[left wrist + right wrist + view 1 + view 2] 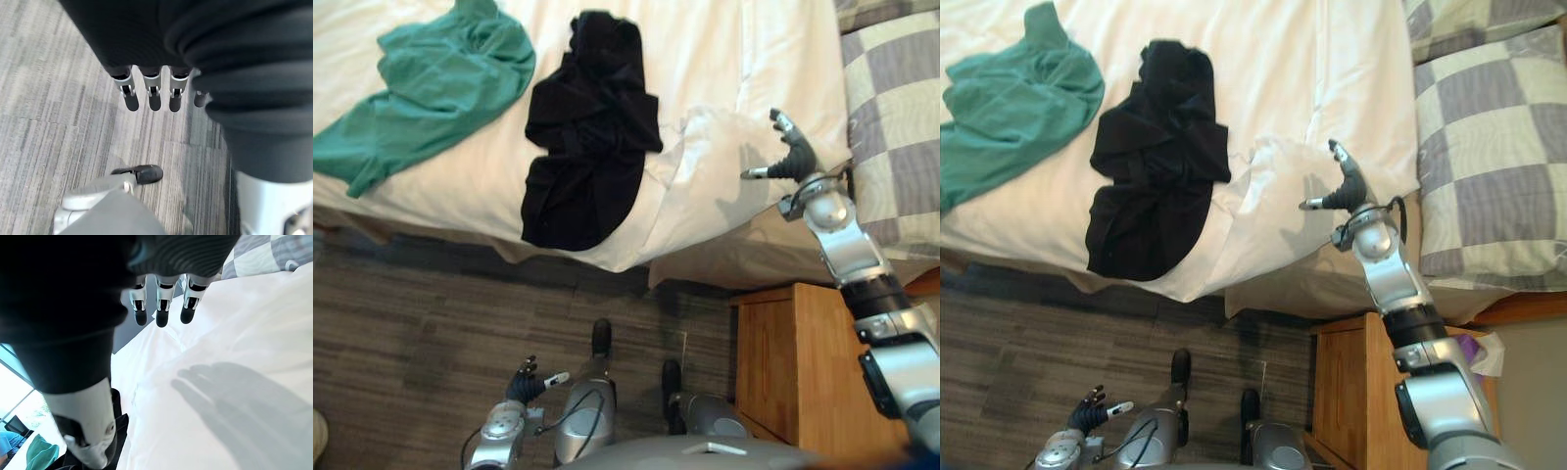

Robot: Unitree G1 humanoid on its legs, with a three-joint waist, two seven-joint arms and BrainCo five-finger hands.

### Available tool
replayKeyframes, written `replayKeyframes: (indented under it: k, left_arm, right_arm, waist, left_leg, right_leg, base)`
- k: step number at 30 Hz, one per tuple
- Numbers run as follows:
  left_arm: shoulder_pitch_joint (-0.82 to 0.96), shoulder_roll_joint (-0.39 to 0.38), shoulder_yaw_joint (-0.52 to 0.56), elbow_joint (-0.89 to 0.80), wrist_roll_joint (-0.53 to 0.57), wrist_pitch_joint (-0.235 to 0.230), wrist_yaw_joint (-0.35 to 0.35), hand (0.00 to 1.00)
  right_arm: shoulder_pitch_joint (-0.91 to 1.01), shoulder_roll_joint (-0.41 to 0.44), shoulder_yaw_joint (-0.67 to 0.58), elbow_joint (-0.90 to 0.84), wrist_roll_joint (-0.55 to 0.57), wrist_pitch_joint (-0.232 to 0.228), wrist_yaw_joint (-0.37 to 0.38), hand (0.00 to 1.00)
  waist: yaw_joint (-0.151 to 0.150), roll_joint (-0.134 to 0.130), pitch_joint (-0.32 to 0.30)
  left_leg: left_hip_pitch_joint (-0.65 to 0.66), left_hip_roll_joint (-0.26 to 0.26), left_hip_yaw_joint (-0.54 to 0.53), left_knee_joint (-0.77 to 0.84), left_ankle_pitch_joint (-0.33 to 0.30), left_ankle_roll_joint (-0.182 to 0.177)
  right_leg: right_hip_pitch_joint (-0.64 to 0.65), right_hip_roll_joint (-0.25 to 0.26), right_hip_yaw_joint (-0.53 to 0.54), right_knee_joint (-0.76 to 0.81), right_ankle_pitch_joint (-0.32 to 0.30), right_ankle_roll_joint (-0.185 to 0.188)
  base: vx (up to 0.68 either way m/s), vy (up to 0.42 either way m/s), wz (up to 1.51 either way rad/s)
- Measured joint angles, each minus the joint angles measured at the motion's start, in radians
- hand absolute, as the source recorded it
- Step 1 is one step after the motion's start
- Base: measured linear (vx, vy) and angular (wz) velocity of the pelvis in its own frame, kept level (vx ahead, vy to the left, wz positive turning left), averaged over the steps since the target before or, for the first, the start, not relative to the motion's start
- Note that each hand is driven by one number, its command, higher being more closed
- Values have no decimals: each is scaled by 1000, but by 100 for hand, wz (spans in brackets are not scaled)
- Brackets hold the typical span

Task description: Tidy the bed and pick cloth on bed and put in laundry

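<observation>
Left eye view: nightstand beside bed

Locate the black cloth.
In the eye views, the black cloth lies crumpled on the white bed, reaching its near edge, between the green cloth to the left and the right hand to the right.

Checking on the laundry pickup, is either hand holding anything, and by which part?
Nothing is held. The right hand is open above the white sheet; the left hand is open over the floor.
</observation>
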Motion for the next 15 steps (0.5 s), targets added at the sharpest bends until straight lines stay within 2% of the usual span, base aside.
replayKeyframes:
  k: [1, 4, 7, 11, 15]
  left_arm:
    - [-14, 3, 0, -16, 0, 0, 0, 0]
    - [-32, 15, 1, -45, -10, 3, -4, 0]
    - [-42, 21, 13, -94, -50, 13, -27, 0]
    - [-56, 39, 15, -132, -79, 13, -39, 0]
    - [-68, 51, 11, -142, -88, 13, -64, 0]
  right_arm:
    - [-28, -31, 3, 12, -1, 1, -4, 0]
    - [-89, -107, 5, 54, -2, 6, -14, 0]
    - [-170, -166, 5, 97, -12, 10, -31, 0]
    - [-256, -208, 13, 125, -12, 10, -34, 0]
    - [-349, -224, 51, 154, -12, 16, -33, 0]
  waist:
    - [2, 8, 27]
    - [18, 20, 56]
    - [23, 23, 88]
    - [29, 29, 118]
    - [41, 52, 132]
  left_leg:
    - [-10, 1, 0, 0, 6, -1]
    - [-50, 5, 0, 0, 40, 0]
    - [-70, -4, -4, 5, 56, 1]
    - [-87, -15, -21, 6, 66, 8]
    - [-128, -19, -30, 6, 66, 7]
  right_leg:
    - [-6, 1, -8, 1, 0, -1]
    - [-45, 4, -12, 3, 1, 1]
    - [-63, -3, -20, 9, 1, 2]
    - [-73, -12, -37, 11, -1, 3]
    - [-128, -14, -40, 49, -17, 2]
  base:
    - [-67, -25, 18]
    - [-24, -11, 7]
    - [70, -7, 9]
    - [106, -10, 19]
    - [85, -15, 10]
